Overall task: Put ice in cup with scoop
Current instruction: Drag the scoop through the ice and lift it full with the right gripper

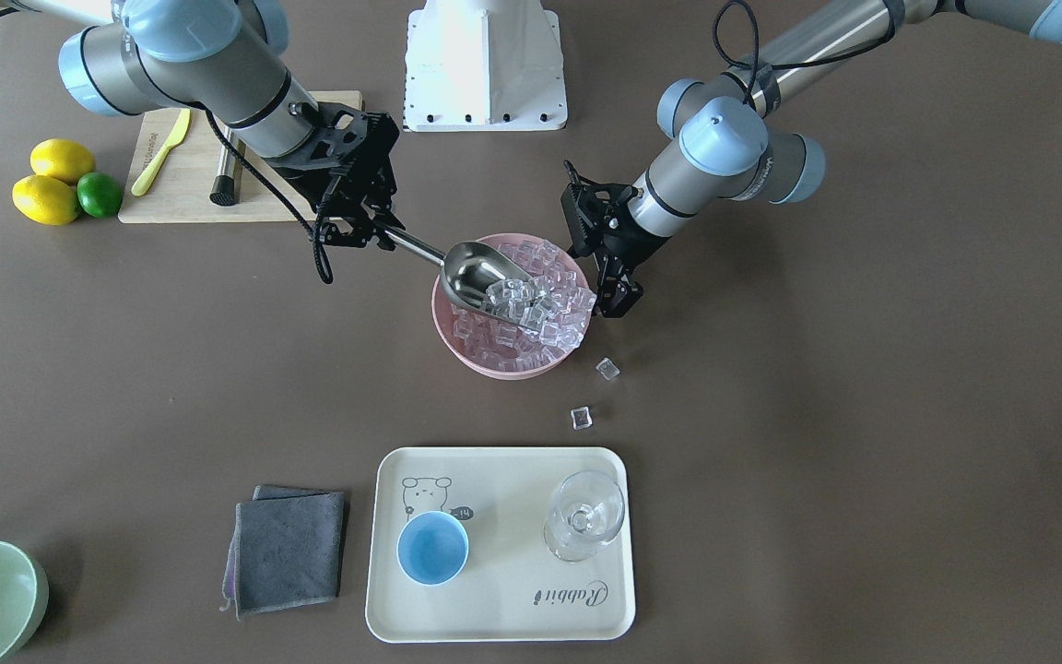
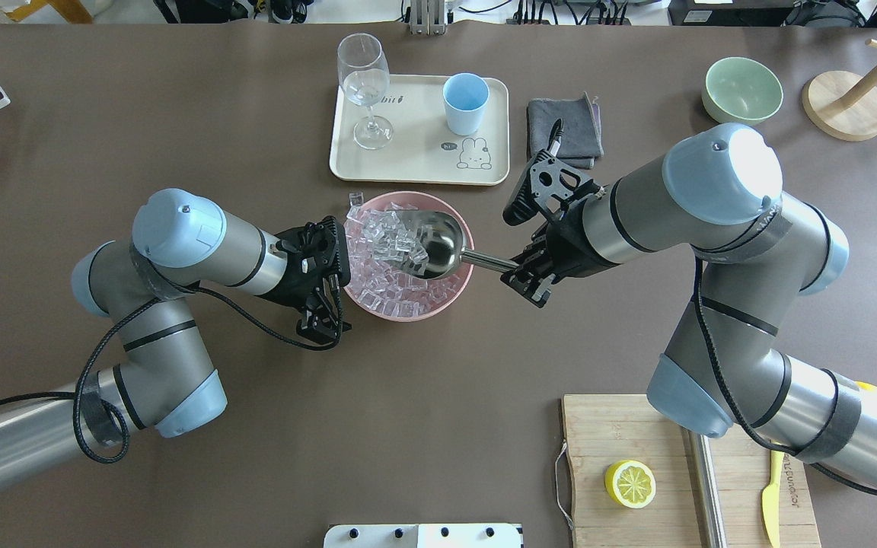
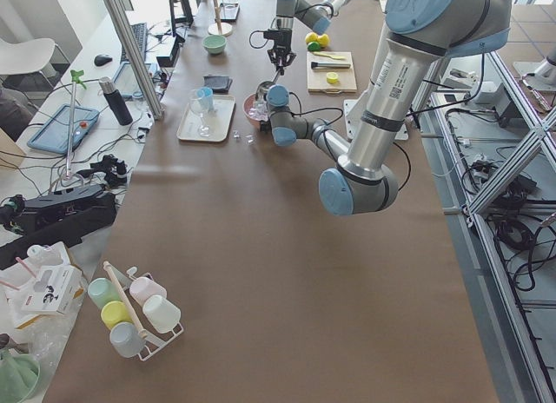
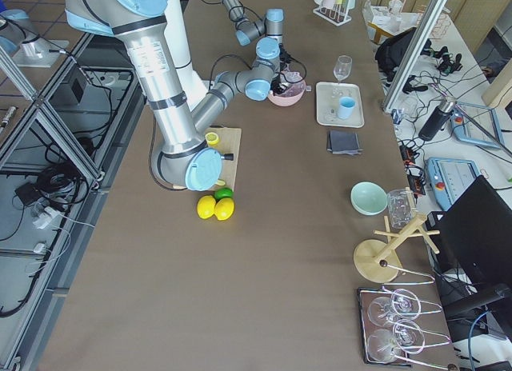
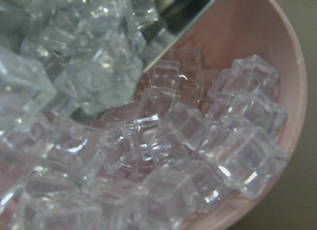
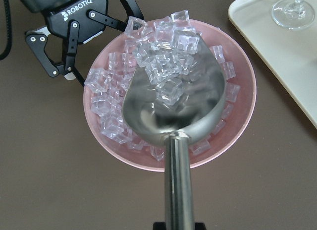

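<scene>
My right gripper (image 2: pixel 524 272) is pinched tight on the end of the scoop (image 6: pixel 173 108), gripping its straight handle. The trough reaches out ahead of the gripper and hangs over the pink bowl (image 6: pixel 243 61). A clump of ice (image 6: pixel 166 66) sits in the front half of the trough, and the back half shines bare. Under and around the scoop the bowl is heaped with more cubes.

Straight across the bowl, facing the scoop's mouth, my left gripper (image 2: pixel 332 280) has its fingers spread wide and holds nothing. It sits just beside the rim. One finger is close against the rim, but I cannot tell whether it touches. Its wrist camera sees only cubes, the pink wall and the scoop's edge.

Past the bowl, away from my base, two stray cubes (image 1: pixel 607 369) lie on the desk (image 1: pixel 863 415), nearer my left gripper than my right. Beyond them is the cream tray (image 1: pixel 503 609). The cup (image 1: pixel 432 548) stands upright on it, well apart from both grippers. A stemmed glass (image 1: pixel 584 516) stands on the tray beside the cup, on my left gripper's side. A grey cloth (image 1: pixel 289 551) lies just off the tray on my right gripper's side.
</scene>
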You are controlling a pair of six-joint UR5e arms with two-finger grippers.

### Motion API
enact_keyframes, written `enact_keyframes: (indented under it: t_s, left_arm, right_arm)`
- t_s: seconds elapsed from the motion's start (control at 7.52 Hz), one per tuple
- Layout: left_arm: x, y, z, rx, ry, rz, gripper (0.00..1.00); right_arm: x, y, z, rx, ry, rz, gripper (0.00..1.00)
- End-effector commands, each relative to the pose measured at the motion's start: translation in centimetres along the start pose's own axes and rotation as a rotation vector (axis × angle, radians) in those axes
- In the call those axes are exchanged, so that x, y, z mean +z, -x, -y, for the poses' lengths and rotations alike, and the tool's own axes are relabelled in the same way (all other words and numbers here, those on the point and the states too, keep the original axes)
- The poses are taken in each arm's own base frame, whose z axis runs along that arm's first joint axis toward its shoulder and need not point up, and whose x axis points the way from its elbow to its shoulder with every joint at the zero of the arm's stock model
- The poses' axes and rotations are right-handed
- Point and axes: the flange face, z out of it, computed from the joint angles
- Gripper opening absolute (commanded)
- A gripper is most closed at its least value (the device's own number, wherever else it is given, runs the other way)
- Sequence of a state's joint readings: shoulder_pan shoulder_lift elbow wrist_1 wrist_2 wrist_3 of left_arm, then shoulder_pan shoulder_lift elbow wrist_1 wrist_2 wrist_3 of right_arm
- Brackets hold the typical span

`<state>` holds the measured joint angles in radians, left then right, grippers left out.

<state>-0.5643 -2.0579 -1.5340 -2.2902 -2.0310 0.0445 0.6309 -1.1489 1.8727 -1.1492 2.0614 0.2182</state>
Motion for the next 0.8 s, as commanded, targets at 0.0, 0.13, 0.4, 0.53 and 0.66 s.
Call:
enact_keyframes:
  t_s: [0.0, 0.13, 0.4, 0.53, 0.66]
  left_arm:
    - [0.0, 0.0, -0.1, 0.0, 0.001, 0.0, 0.99]
    - [0.0, 0.0, -0.1, 0.0, 0.001, 0.0, 0.99]
    - [0.0, -0.1, 0.1, 0.001, 0.0, -0.001, 0.99]
    - [0.0, -0.1, 0.4, 0.001, -0.005, -0.001, 0.99]
    - [-0.1, -0.1, 0.7, -0.013, -0.009, -0.001, 0.99]
  right_arm:
    - [-0.8, -0.7, -0.4, 0.025, -0.022, 0.006, 0.0]
    - [-1.2, -0.8, -0.5, 0.063, -0.035, 0.026, 0.0]
    - [-1.9, -1.2, -1.0, 0.128, -0.08, 0.036, 0.0]
    - [-2.2, -1.2, -0.9, 0.16, -0.105, 0.042, 0.0]
    - [-2.9, -1.3, -0.7, 0.206, -0.128, 0.044, 0.0]
